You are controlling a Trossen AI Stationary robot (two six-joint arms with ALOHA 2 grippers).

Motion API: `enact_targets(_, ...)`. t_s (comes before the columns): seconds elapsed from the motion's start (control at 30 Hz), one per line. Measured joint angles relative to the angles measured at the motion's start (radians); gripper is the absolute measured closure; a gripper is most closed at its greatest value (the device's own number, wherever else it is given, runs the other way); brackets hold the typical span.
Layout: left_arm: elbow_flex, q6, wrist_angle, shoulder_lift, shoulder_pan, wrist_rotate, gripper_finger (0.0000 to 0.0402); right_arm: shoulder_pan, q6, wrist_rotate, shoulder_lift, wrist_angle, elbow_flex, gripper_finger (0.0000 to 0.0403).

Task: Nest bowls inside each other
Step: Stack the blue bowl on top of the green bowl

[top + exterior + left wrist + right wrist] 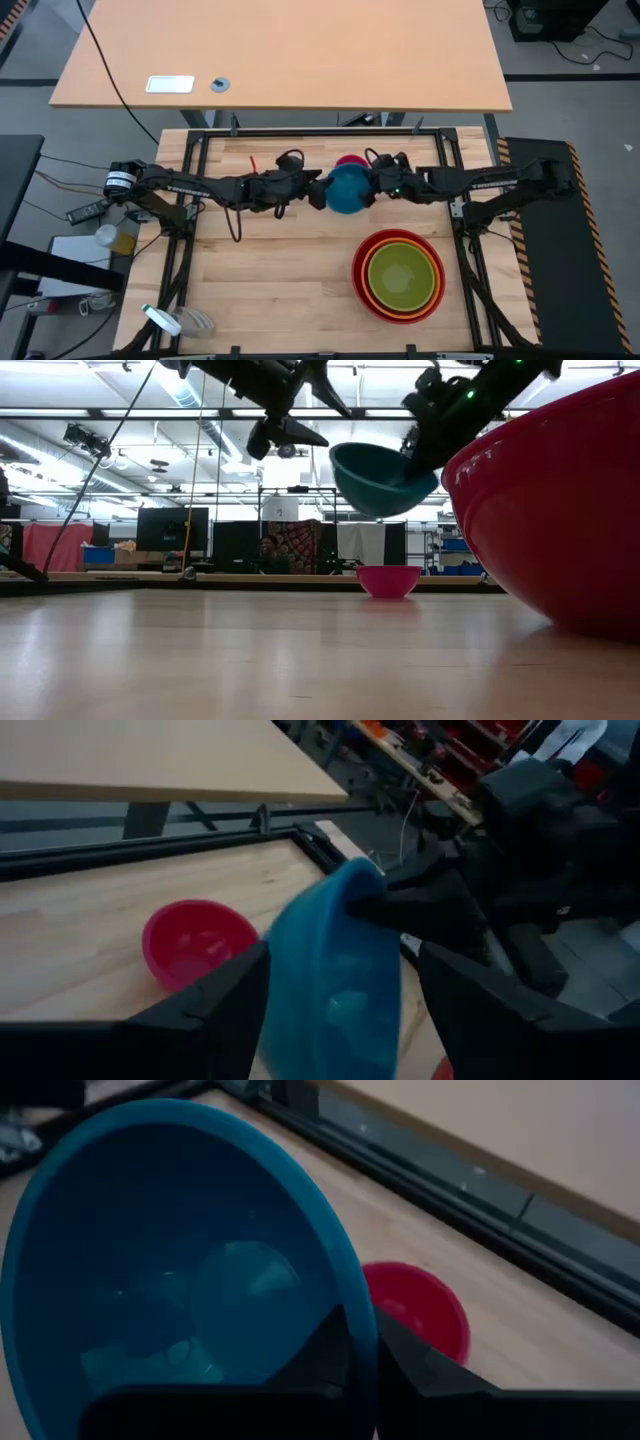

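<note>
The blue bowl (347,190) hangs in the air over the table's middle, between my two grippers. My right gripper (370,186) is shut on it from the right. My left gripper (316,191) is open at the bowl's left side. Its fingers (215,1005) stand on either side of the bowl (335,985), and no contact shows. The small pink bowl (388,580) rests on its base on the table just beyond them. The lime green bowl (402,274) sits inside the orange bowl (372,282), which sits inside the red bowl (398,312), at the near right. My right gripper pinches the blue bowl's rim (352,1305) on the bowl's right side, one finger inside the bowl (318,1352) and one outside (415,1365). The fingers come from the table's right, slanting down. The bowl is lifted clear, its mouth up and a little tilted.
Black frame rails (300,132) run along the table's far edge and down both sides. A light wooden desk (280,60) stands beyond the table. A white-and-green item and a greyish striped thing lie at the near left.
</note>
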Motion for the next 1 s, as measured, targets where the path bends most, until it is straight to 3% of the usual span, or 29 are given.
enact_targets(0.23, 0.000, 0.010, 0.135, 0.000, 0.000, 0.103, 0.0138, 0.001, 0.037, -0.235, -0.099, -0.294, 0.052, 0.0372)
enact_targets(0.53, 0.000, 0.029, 0.176, 0.000, 0.009, 0.136, 0.0138, 0.113, -0.008, -0.525, -0.269, -0.387, 0.054, 0.0371)
enact_targets(0.7, 0.000, 0.027, 0.176, 0.000, 0.015, 0.136, 0.0138, 0.227, 0.000, -0.532, -0.293, -0.465, 0.054, 0.0371)
enact_targets(1.0, 0.000, 0.022, 0.183, 0.000, 0.015, 0.136, 0.0138, 0.408, 0.009, -0.528, -0.203, -0.529, 0.054, 0.0371)
